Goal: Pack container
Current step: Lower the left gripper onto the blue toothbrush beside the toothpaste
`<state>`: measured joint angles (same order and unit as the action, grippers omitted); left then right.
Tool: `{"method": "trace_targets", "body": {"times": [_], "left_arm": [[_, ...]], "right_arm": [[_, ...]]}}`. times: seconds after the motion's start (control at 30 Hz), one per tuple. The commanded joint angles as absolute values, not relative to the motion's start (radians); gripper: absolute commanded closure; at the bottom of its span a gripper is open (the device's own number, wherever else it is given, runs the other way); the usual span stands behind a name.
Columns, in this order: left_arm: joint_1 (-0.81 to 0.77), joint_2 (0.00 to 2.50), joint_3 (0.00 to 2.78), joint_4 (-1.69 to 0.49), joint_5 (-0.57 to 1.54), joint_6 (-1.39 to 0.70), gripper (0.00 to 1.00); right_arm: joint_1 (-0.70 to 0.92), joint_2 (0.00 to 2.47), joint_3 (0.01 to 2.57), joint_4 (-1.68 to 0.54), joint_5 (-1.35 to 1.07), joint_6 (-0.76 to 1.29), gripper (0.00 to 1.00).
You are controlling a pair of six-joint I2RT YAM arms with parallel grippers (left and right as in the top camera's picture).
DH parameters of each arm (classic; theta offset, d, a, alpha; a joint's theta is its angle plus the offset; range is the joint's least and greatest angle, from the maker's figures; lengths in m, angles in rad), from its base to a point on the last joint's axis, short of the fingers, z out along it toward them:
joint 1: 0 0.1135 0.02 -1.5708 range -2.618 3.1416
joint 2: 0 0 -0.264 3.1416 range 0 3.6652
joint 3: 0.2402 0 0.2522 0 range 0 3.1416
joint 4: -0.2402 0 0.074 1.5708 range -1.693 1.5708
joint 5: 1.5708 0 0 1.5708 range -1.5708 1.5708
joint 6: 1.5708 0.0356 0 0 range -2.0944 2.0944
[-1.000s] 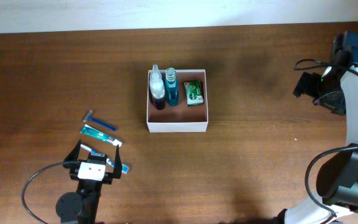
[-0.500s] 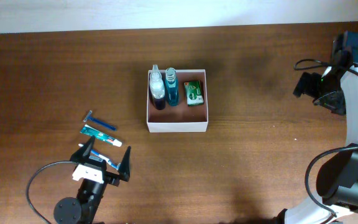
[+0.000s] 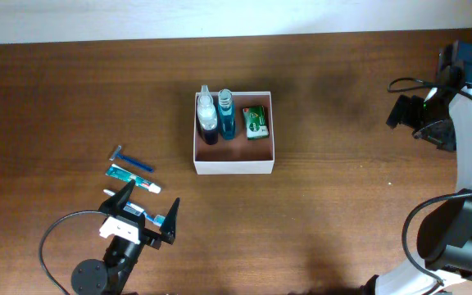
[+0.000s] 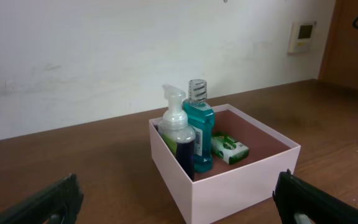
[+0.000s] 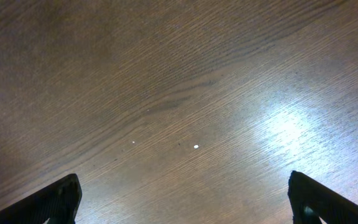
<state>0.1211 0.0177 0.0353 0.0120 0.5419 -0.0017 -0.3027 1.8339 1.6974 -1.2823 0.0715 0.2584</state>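
Container (image 3: 233, 166) stands mid-table toward the rear edge, part filled. Left gripper (image 3: 147, 211), jaws apart, hovers near the front-left corner over what appears to be a toothbrush (image 3: 157, 220). Recommend centring on its handle before closing. Right gripper (image 5: 185, 196) is spread wide at the right edge.

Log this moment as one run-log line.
left gripper: open, over toothbrush | right gripper: open, empty | container: pump bottle, mouthwash, soap box | table: razor, toothpaste
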Motion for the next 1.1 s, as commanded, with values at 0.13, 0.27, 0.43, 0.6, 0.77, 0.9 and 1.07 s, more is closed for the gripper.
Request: {"method": "trace_targets", "body": {"times": [0.13, 0.27, 0.43, 0.6, 0.77, 0.9, 1.07], "left_arm": [[0.128, 0.038, 0.135, -0.17, 0.314, -0.008, 0.0], [0.128, 0.201, 0.372, -0.464, 0.071, -0.007, 0.01], [0.127, 0.545, 0.664, -0.614, 0.102, -0.008, 0.01], [0.127, 0.771, 0.784, -0.707, 0.438, -0.008, 0.01], [0.127, 0.899, 0.784, -0.744, 0.698, -0.008, 0.01], [0.127, 0.976, 0.784, -0.742, 0.718, -0.008, 0.0], [0.128, 1.06, 0.784, -0.743, 0.673, -0.009, 0.01]], "right_arm": [[-0.308, 1.84, 1.687, -1.282, 0.091, 0.268, 0.01], [-0.308, 1.84, 1.687, -1.283, 0.091, 0.268, 0.01], [-0.308, 1.84, 1.687, -1.282, 0.091, 0.268, 0.02], [-0.308, 1.84, 1.687, -1.282, 0.091, 0.267, 0.01], [-0.308, 1.84, 1.687, -1.282, 0.091, 0.267, 0.01], [-0.308, 1.84, 1.687, -1.283, 0.091, 0.268, 0.01], [-0.308, 1.84, 1.687, -1.282, 0.091, 0.268, 0.01]]}}
